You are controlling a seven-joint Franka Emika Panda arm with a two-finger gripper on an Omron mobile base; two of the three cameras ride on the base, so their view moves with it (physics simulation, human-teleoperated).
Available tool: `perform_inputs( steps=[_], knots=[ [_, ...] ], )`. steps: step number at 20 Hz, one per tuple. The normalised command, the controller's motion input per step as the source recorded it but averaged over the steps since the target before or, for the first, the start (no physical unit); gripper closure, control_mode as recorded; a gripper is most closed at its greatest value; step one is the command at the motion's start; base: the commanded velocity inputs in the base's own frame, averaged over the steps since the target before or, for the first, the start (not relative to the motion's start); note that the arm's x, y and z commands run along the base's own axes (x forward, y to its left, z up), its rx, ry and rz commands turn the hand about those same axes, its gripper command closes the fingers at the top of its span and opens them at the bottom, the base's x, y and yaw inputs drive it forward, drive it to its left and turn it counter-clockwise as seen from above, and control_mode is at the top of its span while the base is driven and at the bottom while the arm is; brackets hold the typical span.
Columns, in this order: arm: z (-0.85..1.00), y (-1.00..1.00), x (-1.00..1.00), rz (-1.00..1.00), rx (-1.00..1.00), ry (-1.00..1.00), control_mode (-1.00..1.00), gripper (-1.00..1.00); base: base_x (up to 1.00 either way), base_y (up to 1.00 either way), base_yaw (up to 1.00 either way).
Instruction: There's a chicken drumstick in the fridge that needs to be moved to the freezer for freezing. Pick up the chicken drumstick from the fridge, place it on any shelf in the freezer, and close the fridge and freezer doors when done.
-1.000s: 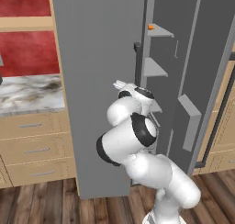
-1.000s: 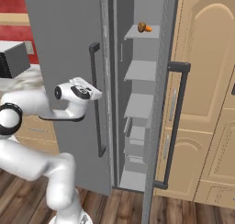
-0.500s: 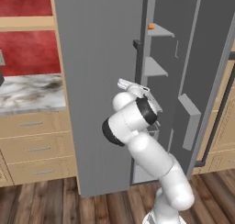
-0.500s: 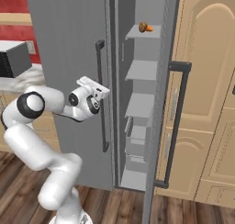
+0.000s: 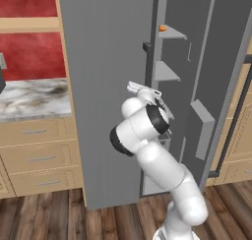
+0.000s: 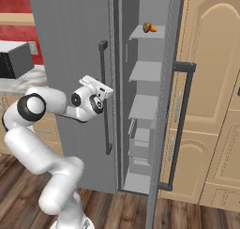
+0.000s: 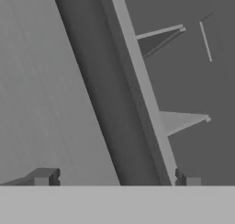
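1. Sits on the top shelf [image 6: 146, 32] of the freezer [image 6: 143, 110], upper centre of the right base view: chicken drumstick [image 6: 149, 27], orange-brown, small, free of any grip.
2. In the left base view, peeks out as an orange speck at upper centre [image 5: 162, 28], mostly hidden behind the edge of the closed fridge door [image 5: 106, 86].
3. Stands ajar at the right of the left base view: freezer door [image 5: 224, 76], with a grey inner bin; its top runs past the frame edge.
4. In the right base view, shows that door edge-on at centre right with a long dark handle [image 6: 180, 125]; lower shelves and drawers dim and hard to separate.
5. Hovers at centre left of the right base view, just beside the fridge handle [image 6: 106, 96]: gripper [image 6: 104, 90], fingers largely masked by the white hand housing.
6. In the left base view, shows at centre [image 5: 156, 93], partly hidden by the arm's own elbow.
7. In the hand view, 2 dark tips at bottom left [image 7: 43, 176] and bottom right, spread wide, nothing between them; contact with the door edge cannot be told.
8. Cut off at the left edge of the left base view: marble counter [image 5: 29, 99] and wooden drawers.
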Motion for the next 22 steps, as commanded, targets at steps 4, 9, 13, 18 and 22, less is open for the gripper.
perform_inputs(
  steps=[4,9,13,18,22],
  knots=[
    [0.68,0.00,-0.48,0.00,0.00,-0.18,-1.00,-1.00,0.00,0.00,0.00],
    [0.47,0.00,-0.74,0.06,0.00,-0.30,-1.00,-1.00,0.00,0.00,0.00],
    [0.39,-0.01,-0.95,0.01,0.00,-0.23,-1.00,-1.00,0.00,0.00,0.00],
    [0.83,-0.09,-0.91,0.00,-0.04,-0.02,-1.00,-1.00,0.00,0.00,0.00],
    [1.00,-0.33,-0.83,0.00,-0.03,0.09,-1.00,-1.00,0.00,0.00,0.00]
  ],
)
